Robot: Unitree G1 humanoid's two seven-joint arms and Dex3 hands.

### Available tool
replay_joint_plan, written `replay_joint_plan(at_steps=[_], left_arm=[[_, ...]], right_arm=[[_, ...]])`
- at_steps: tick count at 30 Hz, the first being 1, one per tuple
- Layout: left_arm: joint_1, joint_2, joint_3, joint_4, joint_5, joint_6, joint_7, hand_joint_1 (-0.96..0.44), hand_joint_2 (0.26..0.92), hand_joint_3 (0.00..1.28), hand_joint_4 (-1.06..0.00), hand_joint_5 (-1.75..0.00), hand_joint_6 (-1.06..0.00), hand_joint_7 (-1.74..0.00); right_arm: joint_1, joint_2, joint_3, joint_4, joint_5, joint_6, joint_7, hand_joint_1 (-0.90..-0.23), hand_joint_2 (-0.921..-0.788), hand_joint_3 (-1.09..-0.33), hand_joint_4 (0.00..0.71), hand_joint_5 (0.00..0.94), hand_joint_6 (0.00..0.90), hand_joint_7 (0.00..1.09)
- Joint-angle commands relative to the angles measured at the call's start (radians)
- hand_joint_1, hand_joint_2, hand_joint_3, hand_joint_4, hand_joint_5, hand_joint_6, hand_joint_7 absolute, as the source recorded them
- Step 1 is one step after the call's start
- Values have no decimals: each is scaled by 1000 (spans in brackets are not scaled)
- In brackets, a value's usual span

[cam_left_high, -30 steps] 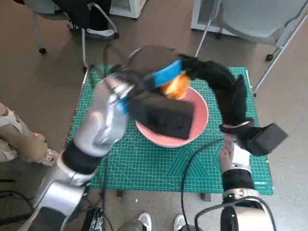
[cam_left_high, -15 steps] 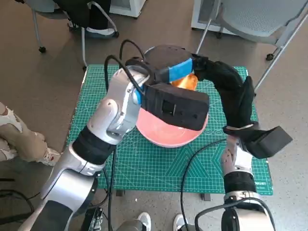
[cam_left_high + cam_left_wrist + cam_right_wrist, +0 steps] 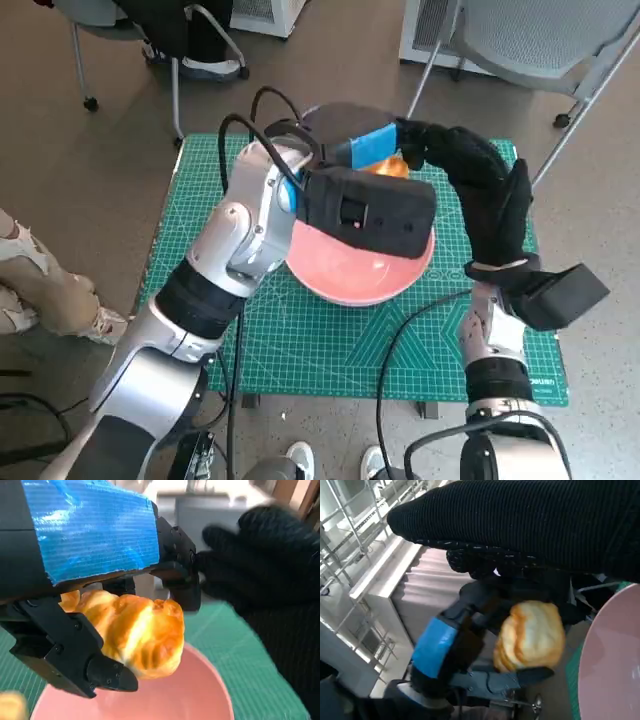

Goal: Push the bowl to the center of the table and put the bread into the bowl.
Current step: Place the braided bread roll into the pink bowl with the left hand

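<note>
Left robot hand (image 3: 365,150) with bread (image 3: 391,166) now farther over bowl's (image 3: 345,275) far rim.

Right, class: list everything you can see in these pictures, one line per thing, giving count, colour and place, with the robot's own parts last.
Bowl: one, pink, on the green mat near the table's middle.
Bread: one, golden brown, held above the bowl's far rim.
Cutting mat: one, green with a grid, covering the table.
Chairs: two, pale grey, on the floor beyond the table.
Person's legs: light trousers, to the table's left.
Left hand: one, black with blue tape, grips the bread.
Right hand: one, black glove, close beside the left hand over the mat to the bowl's right.
</note>
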Motion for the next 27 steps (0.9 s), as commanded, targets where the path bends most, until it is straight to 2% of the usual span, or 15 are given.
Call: replay_joint_plan(at_steps=[1, 2, 3, 4, 5, 6, 9, 15, 27], left_arm=[[-44, 19, 9, -18, -26, 0, -48, 389, 628, 644, -641, -1391, -216, -72], [-39, 25, 10, -27, -30, -4, -53, 380, 715, 500, -620, -1377, -221, -52], [-37, 28, 11, -33, -33, -7, -56, 208, 722, 365, -475, -1021, -226, -37], [-34, 31, 12, -37, -34, -9, -56, 145, 726, 315, -445, -852, -228, -30], [-32, 33, 13, -40, -35, -10, -56, 35, 728, 238, -324, -563, -232, -21], [-28, 37, 12, -44, -33, -14, -52, -36, 733, 183, -251, -368, -235, -15], [-18, 47, 6, -57, -22, -20, -43, -185, 726, 103, -82, -120, -227, -6], [-13, 62, -4, -65, -5, -22, -44, -319, 731, 58, -8, -12, -187, -1], [23, 106, 12, -107, -5, -15, -45, -395, 748, 38, -1, 0, -161, 0]], right_arm=[[22, -4, 0, 0, -3, 5, -10, -673, -921, -785, 186, 2, 87, 416], [22, -4, -1, 2, -3, 5, -11, -674, -921, -785, 186, 2, 86, 418], [21, -4, -1, 3, -4, 4, -12, -675, -921, -785, 186, 2, 85, 419], [21, -4, -1, 5, -4, 3, -12, -675, -921, -785, 186, 2, 85, 419], [21, -4, -2, 6, -4, 3, -13, -675, -921, -785, 187, 2, 85, 420], [20, -3, -2, 8, -4, 1, -13, -675, -921, -785, 187, 2, 84, 421], [19, -1, -2, 13, -6, -1, -15, -676, -921, -784, 187, 2, 83, 424], [17, 0, -2, 17, -6, -1, -18, -675, -921, -784, 187, 2, 81, 429], [9, -9, -12, 15, 5, 9, -15, -660, -921, -794, 186, 1, 74, 440]])
